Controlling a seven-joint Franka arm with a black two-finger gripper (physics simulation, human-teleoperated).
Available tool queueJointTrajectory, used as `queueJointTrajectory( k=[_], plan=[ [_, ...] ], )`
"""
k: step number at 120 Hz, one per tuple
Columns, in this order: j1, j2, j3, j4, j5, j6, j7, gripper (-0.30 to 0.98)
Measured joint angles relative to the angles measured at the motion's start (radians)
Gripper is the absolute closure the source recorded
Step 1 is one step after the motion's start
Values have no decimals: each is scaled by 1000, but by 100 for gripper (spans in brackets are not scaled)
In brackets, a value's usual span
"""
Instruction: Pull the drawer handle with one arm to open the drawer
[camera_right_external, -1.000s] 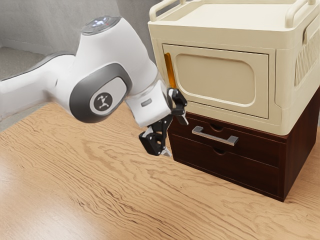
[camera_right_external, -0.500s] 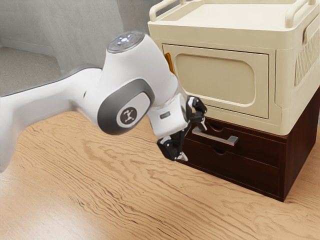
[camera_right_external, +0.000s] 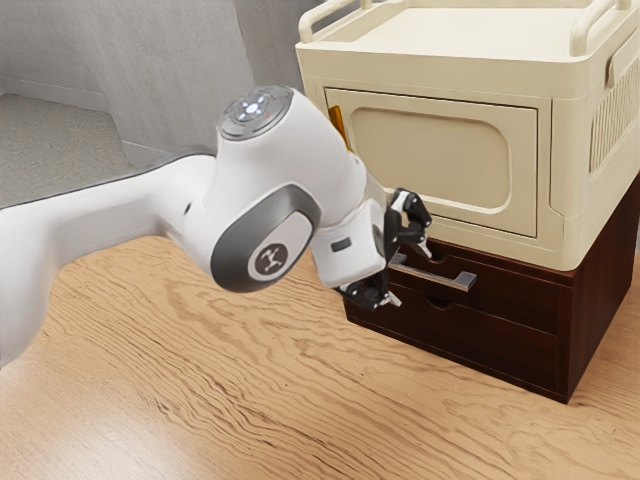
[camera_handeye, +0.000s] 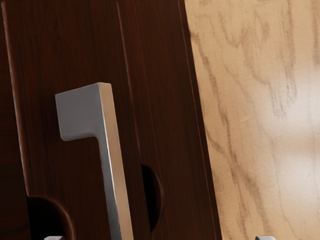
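My gripper (camera_right_external: 411, 275) is open at the front of the dark brown cabinet, its two fingertips spread one above the other. The grey metal handle (camera_right_external: 445, 280) is on the upper drawer (camera_right_external: 515, 302), its nearer end partly hidden behind the gripper. That drawer sits flush with the cabinet. In the wrist view the gripper (camera_handeye: 159, 238) shows two pale fingertips wide apart at the lower edge, with the bar of the handle (camera_handeye: 114, 185) running down between their lines. Whether either finger touches the handle, I cannot tell.
A cream box (camera_right_external: 440, 75) with a closed door and an orange handle (camera_right_external: 337, 122) stands on the cabinet, just above my hand. The lower drawer (camera_right_external: 480, 345) is below the upper one. Wooden table (camera_right_external: 250, 400) spreads out in front.
My hand has moved toward the exterior view's right, up to the handle, and has tilted somewhat. The gripper has stayed open. Drawer and handle have not moved.
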Motion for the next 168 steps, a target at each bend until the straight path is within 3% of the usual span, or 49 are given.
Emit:
queueJointTrajectory(
  k=[100,168],
  plan=[
    [11,35,2,0,-11,51,28,55],
    [12,32,0,8,-49,15,-10,65]
  ],
)
